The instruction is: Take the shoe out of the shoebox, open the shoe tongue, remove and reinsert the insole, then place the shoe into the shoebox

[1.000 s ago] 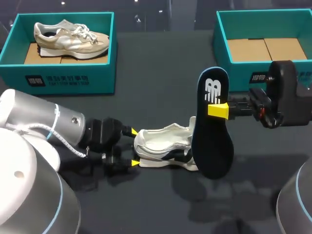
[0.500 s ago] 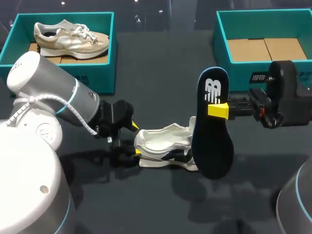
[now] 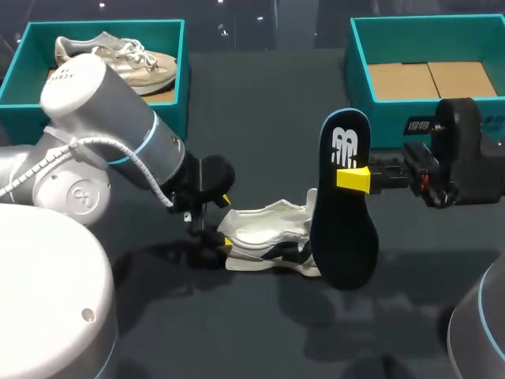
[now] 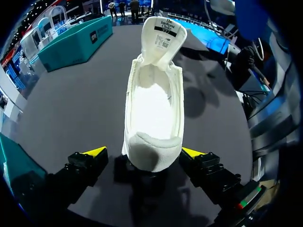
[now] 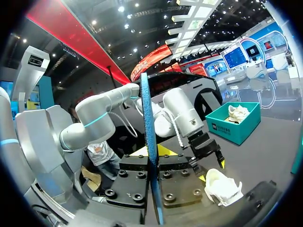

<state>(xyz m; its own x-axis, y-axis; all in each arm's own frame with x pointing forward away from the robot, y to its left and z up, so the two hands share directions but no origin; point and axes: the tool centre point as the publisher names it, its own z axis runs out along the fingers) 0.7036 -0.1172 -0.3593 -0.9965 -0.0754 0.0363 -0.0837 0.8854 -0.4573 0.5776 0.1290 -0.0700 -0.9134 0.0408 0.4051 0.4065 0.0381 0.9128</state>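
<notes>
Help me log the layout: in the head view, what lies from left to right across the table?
Left shoebox → left end effector → white shoe → insole → right shoebox.

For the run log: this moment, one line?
left gripper open, straddling heel of white shoe | right gripper shut on upright dark blue insole

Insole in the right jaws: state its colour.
Insole: dark navy with white print; head view shows it best.
</notes>
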